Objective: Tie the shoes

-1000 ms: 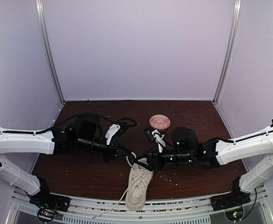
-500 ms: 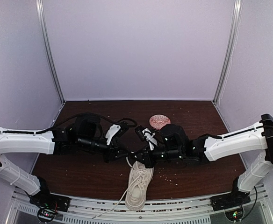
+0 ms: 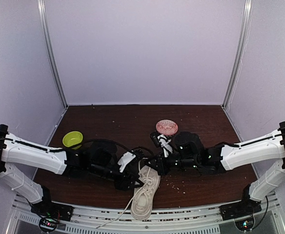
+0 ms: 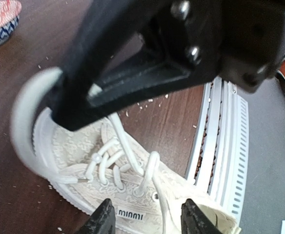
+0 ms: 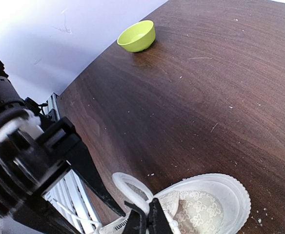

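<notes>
1. Looking down, you are seeing the sneaker (image 3: 145, 192) lying at the near edge of the table (image 3: 206, 126), its long axis running near to far, toe pointing away.
2. Your left gripper (image 4: 145, 222) is hovering with jaws spread just over the sneaker's side, and the laces (image 4: 114, 163) are lying straight ahead of it.
3. Your right gripper (image 5: 146, 222) is pressing its jaws together, seemingly pinching a lace loop (image 5: 128, 187) near the toe.

One shoe (image 3: 145, 197), two bowls, namely a green bowl (image 3: 72, 139) and a pink bowl (image 3: 166, 127), one worktop (image 3: 108, 117), and two tools: left tool (image 4: 147, 219), right tool (image 5: 146, 219).
</notes>
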